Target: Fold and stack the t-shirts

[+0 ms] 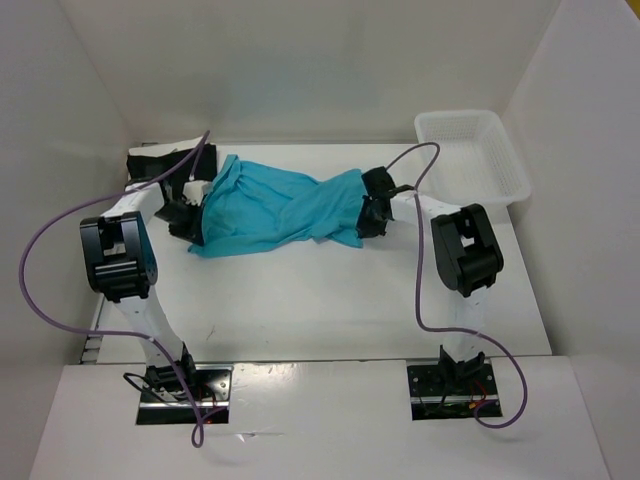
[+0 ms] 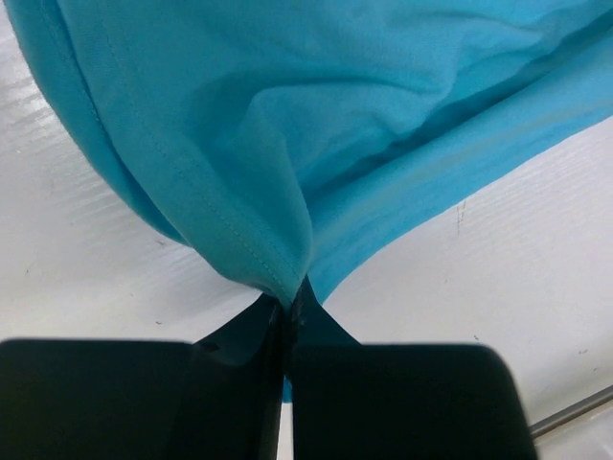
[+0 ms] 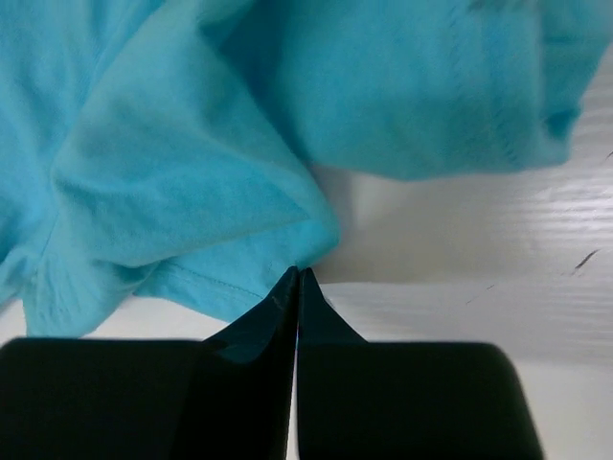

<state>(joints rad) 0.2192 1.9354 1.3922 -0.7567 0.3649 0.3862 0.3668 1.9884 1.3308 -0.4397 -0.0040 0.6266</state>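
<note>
**Turquoise t-shirt [image 1: 275, 205] pinched at its left end**

The left gripper [image 2: 287, 305] is clenched on a stitched hem, with cloth bunching out from its tips. The right gripper [image 3: 299, 280] is pressed fully closed with its tips touching the shirt's edge. I cannot tell whether it has caught any cloth. The shirt lies crumpled between both arms on the white table [image 1: 330, 300], and a white basket [image 1: 470, 150] stands at the far right.

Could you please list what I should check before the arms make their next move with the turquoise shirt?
1. Left gripper pinching the turquoise t-shirt: ok.
2. Right gripper shut: ok.
3. Right gripper really holding cloth: cannot tell; the hem ends just at its tips.
4. Shirt lying flat and spread: not ok, it is bunched and creased.
5. Shirt apart from the basket: ok.
</note>
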